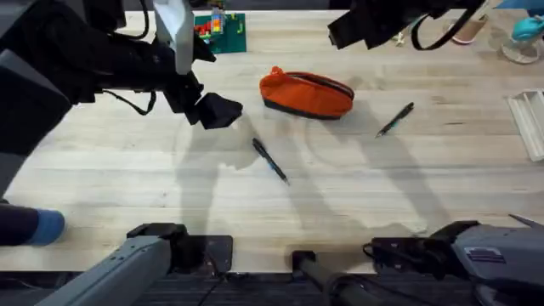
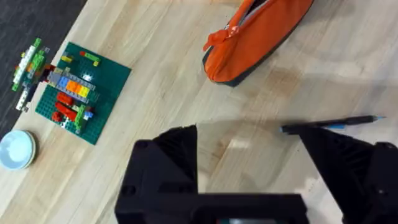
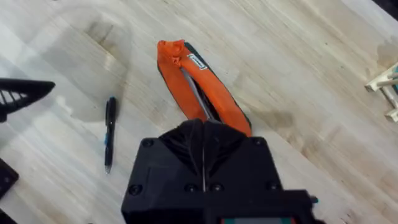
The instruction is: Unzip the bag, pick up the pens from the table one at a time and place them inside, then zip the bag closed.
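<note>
Overhead, we see the bag (image 1: 306, 93) mid-counter (image 1: 127, 178), one pen (image 1: 270, 160) before it, another (image 1: 395, 119) to its right. Our left pincer (image 2: 249, 162) gapes empty; our right pincer (image 3: 203, 149) is closed, empty.

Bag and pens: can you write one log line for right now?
bag: on table | pens: both on table | left gripper: open | right gripper: shut
</note>
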`<action>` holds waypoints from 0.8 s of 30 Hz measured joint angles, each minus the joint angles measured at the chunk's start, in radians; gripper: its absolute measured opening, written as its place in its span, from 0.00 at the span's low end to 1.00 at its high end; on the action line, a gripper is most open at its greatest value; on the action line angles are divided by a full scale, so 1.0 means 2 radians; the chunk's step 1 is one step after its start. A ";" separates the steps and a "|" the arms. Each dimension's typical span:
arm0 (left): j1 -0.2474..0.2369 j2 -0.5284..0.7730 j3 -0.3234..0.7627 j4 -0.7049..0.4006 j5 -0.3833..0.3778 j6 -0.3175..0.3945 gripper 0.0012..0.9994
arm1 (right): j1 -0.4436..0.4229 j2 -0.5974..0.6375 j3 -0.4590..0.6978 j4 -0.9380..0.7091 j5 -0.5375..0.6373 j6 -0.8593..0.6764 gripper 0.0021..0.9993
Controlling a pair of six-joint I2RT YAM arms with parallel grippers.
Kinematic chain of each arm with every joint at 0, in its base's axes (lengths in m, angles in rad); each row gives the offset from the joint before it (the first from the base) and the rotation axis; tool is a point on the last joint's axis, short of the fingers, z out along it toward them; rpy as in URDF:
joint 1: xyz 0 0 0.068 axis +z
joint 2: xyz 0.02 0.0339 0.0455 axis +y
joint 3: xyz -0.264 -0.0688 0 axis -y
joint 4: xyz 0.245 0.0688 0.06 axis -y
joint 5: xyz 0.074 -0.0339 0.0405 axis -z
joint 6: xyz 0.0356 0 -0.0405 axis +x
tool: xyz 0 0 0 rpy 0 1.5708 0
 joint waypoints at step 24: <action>0.000 0.000 0.000 0.000 0.002 -0.001 1.00 | -0.002 0.045 0.005 -0.047 -0.005 -0.188 0.03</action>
